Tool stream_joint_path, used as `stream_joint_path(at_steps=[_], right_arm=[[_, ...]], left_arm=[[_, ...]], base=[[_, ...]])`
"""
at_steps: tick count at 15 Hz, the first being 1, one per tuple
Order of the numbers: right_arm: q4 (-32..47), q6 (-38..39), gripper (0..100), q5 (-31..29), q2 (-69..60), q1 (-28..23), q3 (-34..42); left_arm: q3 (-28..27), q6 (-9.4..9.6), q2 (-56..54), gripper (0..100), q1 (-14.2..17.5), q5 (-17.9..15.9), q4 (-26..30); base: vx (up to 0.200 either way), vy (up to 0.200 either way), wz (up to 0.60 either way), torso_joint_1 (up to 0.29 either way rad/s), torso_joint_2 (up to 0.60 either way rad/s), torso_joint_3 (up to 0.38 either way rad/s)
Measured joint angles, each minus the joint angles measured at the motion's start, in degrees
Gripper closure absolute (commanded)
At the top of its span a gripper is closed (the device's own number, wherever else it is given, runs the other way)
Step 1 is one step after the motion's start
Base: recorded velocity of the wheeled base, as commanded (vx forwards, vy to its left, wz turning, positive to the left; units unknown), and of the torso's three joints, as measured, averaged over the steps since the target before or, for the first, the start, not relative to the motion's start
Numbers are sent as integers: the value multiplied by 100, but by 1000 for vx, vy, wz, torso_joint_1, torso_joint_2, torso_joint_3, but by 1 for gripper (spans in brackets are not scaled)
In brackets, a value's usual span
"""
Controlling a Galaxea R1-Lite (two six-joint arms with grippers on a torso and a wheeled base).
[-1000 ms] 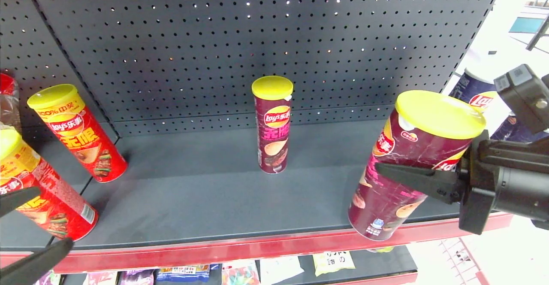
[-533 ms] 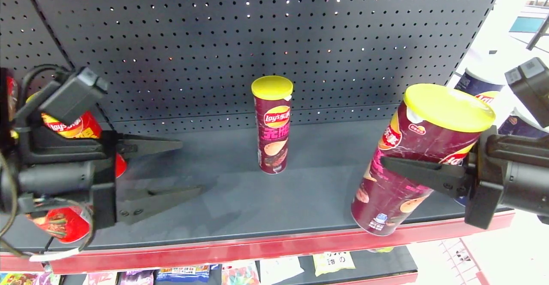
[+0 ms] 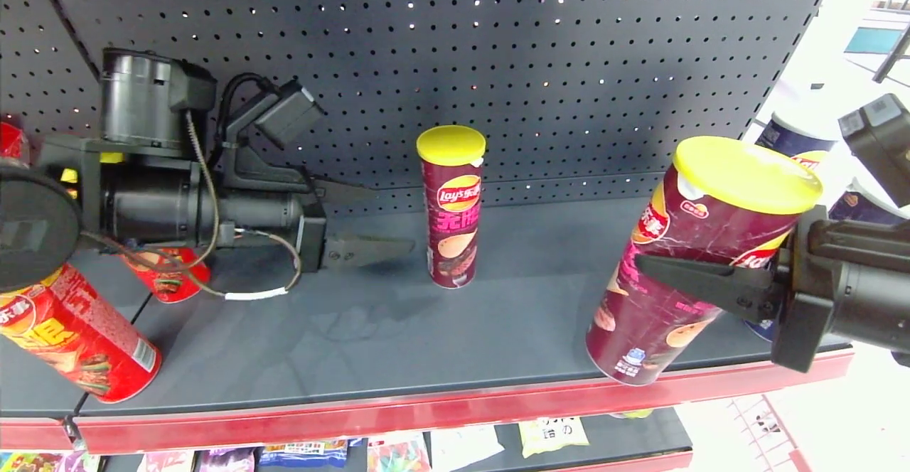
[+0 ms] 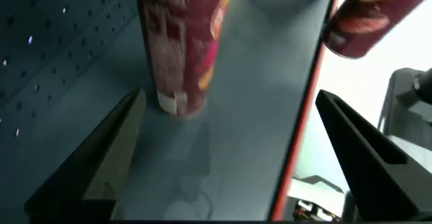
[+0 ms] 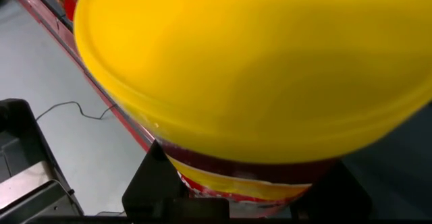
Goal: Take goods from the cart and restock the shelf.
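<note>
Right gripper (image 3: 693, 244) clamped on a tilted can (image 3: 668, 315) at the shelf's (image 3: 398, 330) front right lip.
The can is purple, its yellow lid leaning right and its base at the red edge. Bare shelf floor lies behind and to its left, so it likely needs uprighting and pushing in. Left gripper (image 3: 394, 217), jaws wide and empty, points at the upright can (image 3: 453, 209) mid-shelf, just beside it.

Maroon chip can (image 3: 693, 234) w/ yellow lid tilted at shelf (image 3: 398, 330) front-right edge; 2nd maroon can (image 3: 451, 209) upright mid-shelf.
</note>
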Motion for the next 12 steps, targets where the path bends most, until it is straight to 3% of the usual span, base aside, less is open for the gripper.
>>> stream_joint_path(at_steps=[12], right_arm=[[2,21,100,0,-9,-91,-9]], left_arm=[[-1810,-27,1554,0,-301,6,9]], base=[[0,0,0,0,0,0]])
